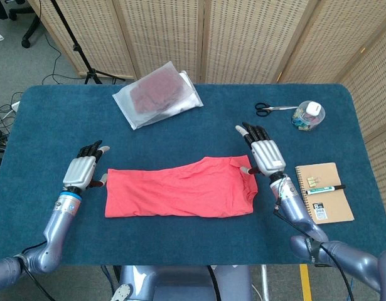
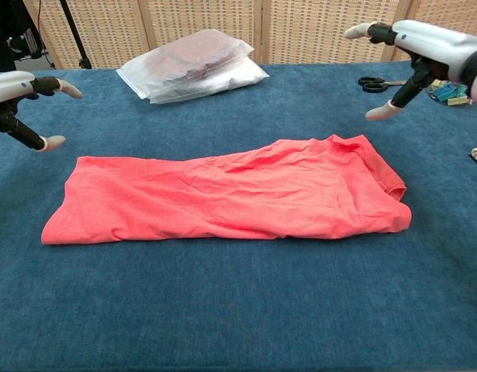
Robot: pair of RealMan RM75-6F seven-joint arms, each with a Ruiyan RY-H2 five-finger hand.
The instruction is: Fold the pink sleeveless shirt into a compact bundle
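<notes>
The pink sleeveless shirt point(image 1: 180, 188) point(image 2: 230, 194) lies folded in a long flat band across the middle of the blue table. My left hand point(image 1: 81, 169) point(image 2: 21, 97) hovers open just off the band's left end, clear of the cloth. My right hand point(image 1: 265, 155) point(image 2: 420, 46) is raised open above and beyond the right end, fingers spread, holding nothing.
A clear bag with dark red cloth point(image 1: 158, 95) point(image 2: 193, 64) lies at the back left. Scissors point(image 1: 268, 109) and a small tub of clips point(image 1: 308, 116) sit at the back right. A brown notebook with a pen point(image 1: 323, 191) lies right of the shirt.
</notes>
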